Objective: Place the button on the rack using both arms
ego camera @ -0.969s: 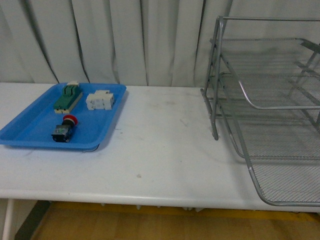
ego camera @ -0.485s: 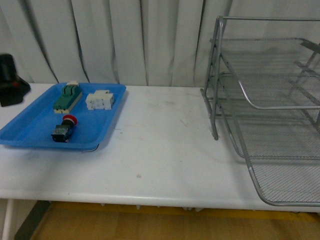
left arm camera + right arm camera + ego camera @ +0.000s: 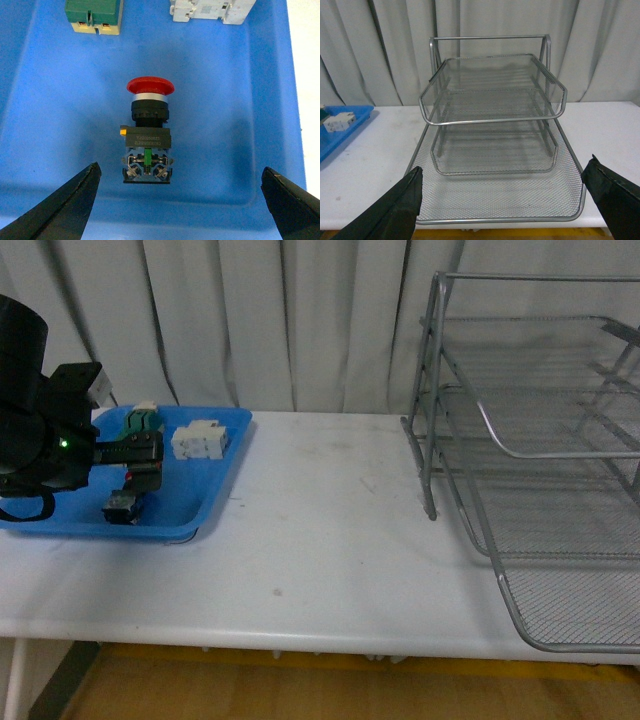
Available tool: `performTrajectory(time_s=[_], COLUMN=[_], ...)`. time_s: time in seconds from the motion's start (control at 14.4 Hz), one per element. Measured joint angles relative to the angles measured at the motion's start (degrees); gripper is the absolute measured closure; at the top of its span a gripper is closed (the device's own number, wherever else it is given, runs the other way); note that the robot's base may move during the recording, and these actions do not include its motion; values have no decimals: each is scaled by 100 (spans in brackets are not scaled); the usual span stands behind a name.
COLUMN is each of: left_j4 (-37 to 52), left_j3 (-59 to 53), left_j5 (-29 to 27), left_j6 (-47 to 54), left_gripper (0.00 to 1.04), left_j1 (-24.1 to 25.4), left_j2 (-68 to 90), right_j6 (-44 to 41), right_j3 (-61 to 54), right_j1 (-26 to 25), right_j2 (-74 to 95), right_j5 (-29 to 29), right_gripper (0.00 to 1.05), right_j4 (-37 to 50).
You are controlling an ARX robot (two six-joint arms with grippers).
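Note:
The button [image 3: 148,135] lies on its side in the blue tray [image 3: 50,125], with its red cap [image 3: 150,86] pointing away from my left gripper [image 3: 180,172]. That gripper hangs open over the tray, its fingers spread wide on either side of the button's black body and touching nothing. In the front view the left arm covers the tray's left part, the left gripper [image 3: 148,462] is just above the button [image 3: 122,506], and the red cap is hidden. The silver wire rack [image 3: 540,460] stands far right. My right gripper [image 3: 501,172] is open, facing the rack [image 3: 492,120] and holding nothing.
A green terminal block [image 3: 94,15] and a white block [image 3: 212,10] lie in the tray beyond the button. The white table [image 3: 330,530] stretches between the blue tray [image 3: 215,485] and the rack. Grey curtains hang behind.
My left arm has come in from the left edge of the front view and now hangs over the blue tray above the button. The button and rack have not moved.

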Motion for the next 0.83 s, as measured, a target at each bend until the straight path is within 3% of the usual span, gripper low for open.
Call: performTrajectory(time_s=[0.55, 0.83], left_j4=[-170, -468], left_j3=[763, 1327], left_j5=[-321, 28], left_j6=[966, 706], left_gripper=[7, 7], left_j1=[227, 315], left_j2=[774, 1169], right_j6=[0, 0], right_j3=[0, 0], right_j1=[0, 0], right_j2=[0, 0], right_j5=[0, 0], right_gripper=[6, 6], right_j4=[0, 0])
